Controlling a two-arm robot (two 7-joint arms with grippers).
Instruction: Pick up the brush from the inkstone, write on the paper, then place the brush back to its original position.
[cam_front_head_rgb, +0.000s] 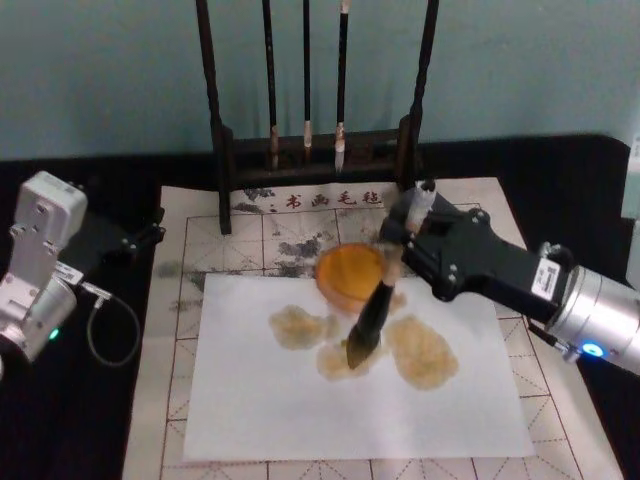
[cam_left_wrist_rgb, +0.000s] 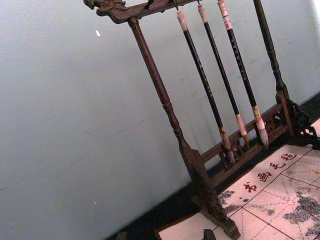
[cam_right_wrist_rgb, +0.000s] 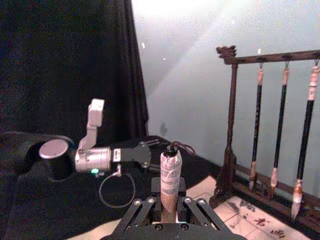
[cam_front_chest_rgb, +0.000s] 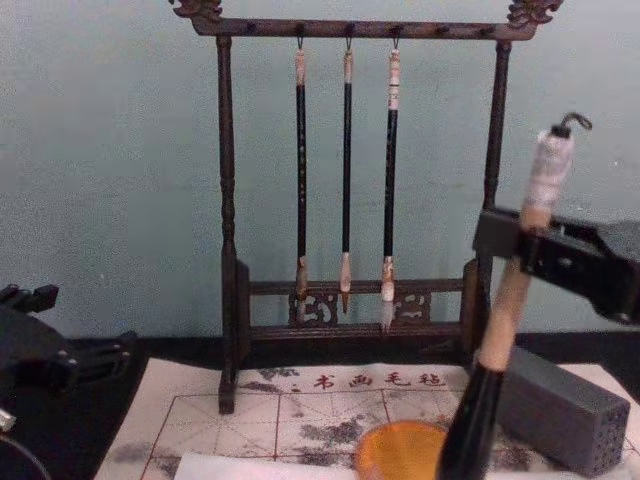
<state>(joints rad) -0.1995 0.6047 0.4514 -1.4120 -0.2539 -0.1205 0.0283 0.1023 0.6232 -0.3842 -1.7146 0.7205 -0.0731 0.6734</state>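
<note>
A white sheet of paper (cam_front_head_rgb: 300, 420) lies nearest, spread over a gridded felt mat (cam_front_head_rgb: 175, 340) on the black-draped surface (cam_front_head_rgb: 70, 420). Pale brown wet patches (cam_front_head_rgb: 425, 355) mark the sheet's middle. Among them the brush (cam_front_head_rgb: 372, 315) stands tilted, bristles down and, as far as the head view shows, touching the paper, with its handle leaning up and away.

Just beyond the patches the orange inkstone (cam_front_head_rgb: 345, 275) straddles the paper's far edge. The brush's black lower section crosses beside its right rim.

The right hand (cam_front_head_rgb: 402, 245) reaches in from the right above the inkstone's far side and is clamped on the brush's pale upper handle, the whitish cap and loop sticking out above it. In the chest view a grey block (cam_front_chest_rgb: 555, 410) lies on the mat behind the brush.

The left hand (cam_front_head_rgb: 135, 240) sits parked at the mat's far left corner, over the black cloth; it is open.

Farthest back, a dark wooden rack (cam_front_head_rgb: 320, 160) stands at the mat's far edge with three thin brushes (cam_front_chest_rgb: 346, 170) hanging from it.
</note>
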